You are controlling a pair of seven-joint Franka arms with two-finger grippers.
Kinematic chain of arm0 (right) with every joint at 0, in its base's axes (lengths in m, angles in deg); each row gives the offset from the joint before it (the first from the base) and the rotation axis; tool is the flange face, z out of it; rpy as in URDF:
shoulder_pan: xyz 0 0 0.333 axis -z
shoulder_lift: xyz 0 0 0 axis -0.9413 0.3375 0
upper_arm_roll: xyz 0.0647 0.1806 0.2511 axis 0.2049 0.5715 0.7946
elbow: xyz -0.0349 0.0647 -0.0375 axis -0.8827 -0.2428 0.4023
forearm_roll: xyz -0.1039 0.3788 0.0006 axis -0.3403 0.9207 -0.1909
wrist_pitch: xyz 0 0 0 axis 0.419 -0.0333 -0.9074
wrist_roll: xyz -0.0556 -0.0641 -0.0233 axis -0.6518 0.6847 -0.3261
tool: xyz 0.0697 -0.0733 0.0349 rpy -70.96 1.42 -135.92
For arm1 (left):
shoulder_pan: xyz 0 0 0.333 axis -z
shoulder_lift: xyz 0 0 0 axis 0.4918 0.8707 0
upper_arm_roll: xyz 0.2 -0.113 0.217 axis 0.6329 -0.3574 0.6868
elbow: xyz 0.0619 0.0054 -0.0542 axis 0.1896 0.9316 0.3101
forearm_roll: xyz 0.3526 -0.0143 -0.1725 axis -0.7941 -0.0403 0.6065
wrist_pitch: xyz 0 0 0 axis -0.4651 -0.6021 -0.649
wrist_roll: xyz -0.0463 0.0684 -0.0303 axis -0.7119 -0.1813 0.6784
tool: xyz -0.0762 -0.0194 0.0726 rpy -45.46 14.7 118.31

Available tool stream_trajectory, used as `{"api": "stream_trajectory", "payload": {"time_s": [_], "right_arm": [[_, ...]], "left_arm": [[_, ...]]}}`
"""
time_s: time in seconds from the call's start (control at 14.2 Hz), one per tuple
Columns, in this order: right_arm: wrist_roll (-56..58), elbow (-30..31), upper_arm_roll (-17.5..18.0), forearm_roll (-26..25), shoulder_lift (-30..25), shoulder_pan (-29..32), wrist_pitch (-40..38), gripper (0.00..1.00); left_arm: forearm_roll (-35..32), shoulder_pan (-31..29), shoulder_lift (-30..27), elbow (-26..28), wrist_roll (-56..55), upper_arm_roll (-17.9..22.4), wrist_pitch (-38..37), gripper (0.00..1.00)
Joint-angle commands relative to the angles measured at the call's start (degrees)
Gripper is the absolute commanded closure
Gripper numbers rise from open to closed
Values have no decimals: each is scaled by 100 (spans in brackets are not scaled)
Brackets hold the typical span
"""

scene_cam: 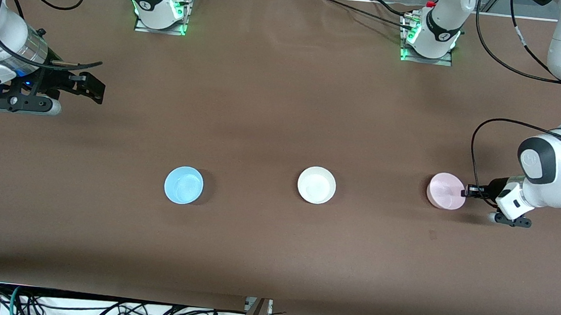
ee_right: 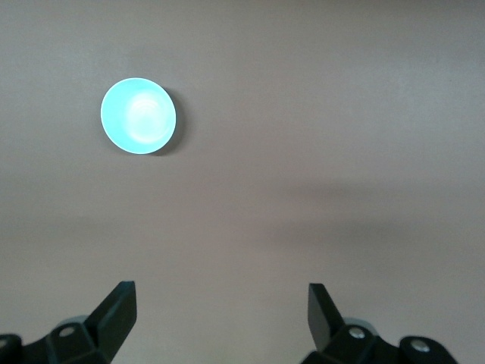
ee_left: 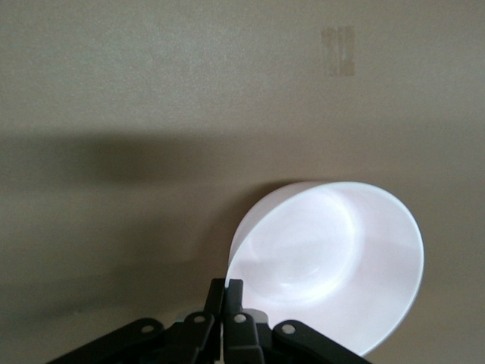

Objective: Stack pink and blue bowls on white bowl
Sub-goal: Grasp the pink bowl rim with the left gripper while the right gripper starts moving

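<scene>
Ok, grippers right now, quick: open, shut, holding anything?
Left gripper: shut on the rim of the pink bowl.
Right gripper: open, holding nothing, waiting up over the table's right-arm end.

Robotics lab: 2 bolted arm bases (scene_cam: 160, 9), loose cables (scene_cam: 94, 309).

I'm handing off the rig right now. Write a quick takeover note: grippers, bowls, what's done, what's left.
Left gripper: fingers shut on the rim of the pink bowl, at the left arm's end of the table; the bowl looks tilted in the left wrist view.
Right gripper: open, waiting over bare table at the right arm's end.
White bowl: mid-table, nothing in it.
Blue bowl: toward the right arm's end, untouched.
Done: pink bowl gripped.
Left: carry the pink bowl into the white one, then stack the blue bowl.
</scene>
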Motion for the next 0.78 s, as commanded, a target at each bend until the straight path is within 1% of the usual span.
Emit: {"api": "stream_trajectory", "payload": {"time_s": [0.0,0.07,0.21,0.35,0.42,0.49,0.63,0.71], "right_arm": [[-26,-16,98,-18,-60,76,0,0],[-17,-16,98,-26,-60,84,27,0],[-34,-24,89,-61,-25,67,228,0],[-9,-59,80,-18,97,75,413,0],[-34,-86,89,-35,437,75,475,0],[79,-112,80,-26,650,75,501,0],[19,-86,89,-26,818,23,519,0],[27,-103,80,-96,1062,-90,536,0]], "left_arm": [[266,104,-169,-188,89,-7,-279,100],[345,183,-178,-442,36,-68,-490,100],[372,402,-178,-821,-628,-261,-763,100],[285,526,-178,-1033,-1787,-769,-764,100],[258,614,-144,-1130,-2350,-1042,-729,100],[267,736,-100,-1191,-2695,-1201,-712,100],[267,1009,32,-1262,-3065,-1387,-537,100],[267,1088,93,-1271,-3354,-1527,-379,100]]}}
